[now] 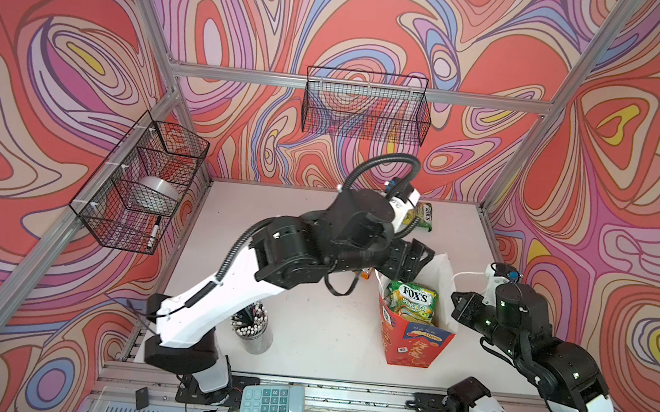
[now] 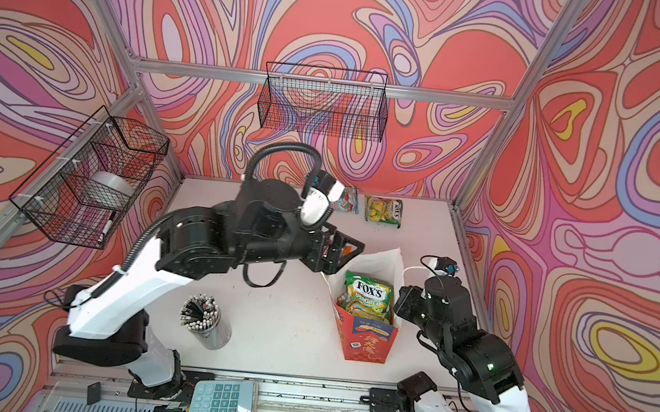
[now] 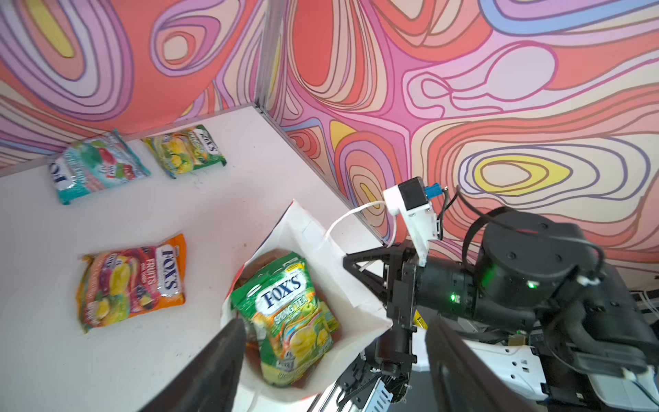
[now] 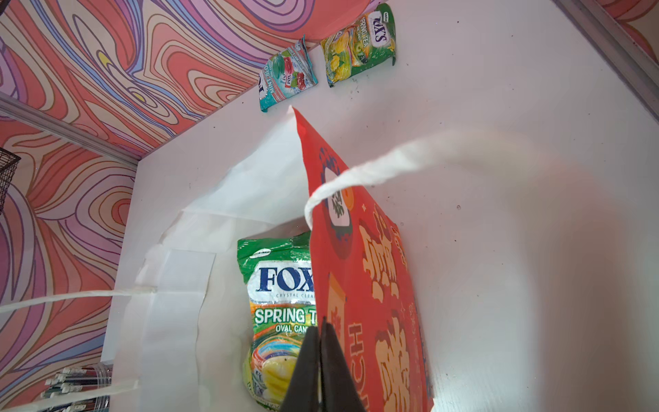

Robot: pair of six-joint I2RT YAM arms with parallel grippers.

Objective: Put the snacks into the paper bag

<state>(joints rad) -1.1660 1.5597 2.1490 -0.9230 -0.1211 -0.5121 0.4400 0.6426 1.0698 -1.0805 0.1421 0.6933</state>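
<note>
White tabletop, swirly pink-and-red walls all round, and the paper bag stands upright close to the table's right edge, mouth open, white inside showing. Down in it sits a green packet, label up, FOX'S plain to read in both top views. Left gripper hangs over the bag's far rim, and from the left wrist view its fingers are spread wide with nothing between them, the bag's mouth right below. Right gripper is at the bag wall nearest the table's right edge, fingers pressed together on the top edge of the paper, pinching it; a white cord handle loops past. Three more packets lie out on the table: an orange packet flat just beside the bag, largely hidden under the left gripper in the top views; a teal packet and a second green packet side by side against the far edge, towards the far right corner, well apart from the bag. Towards the front edge, a cup of pencils stands well apart from the bag
</note>
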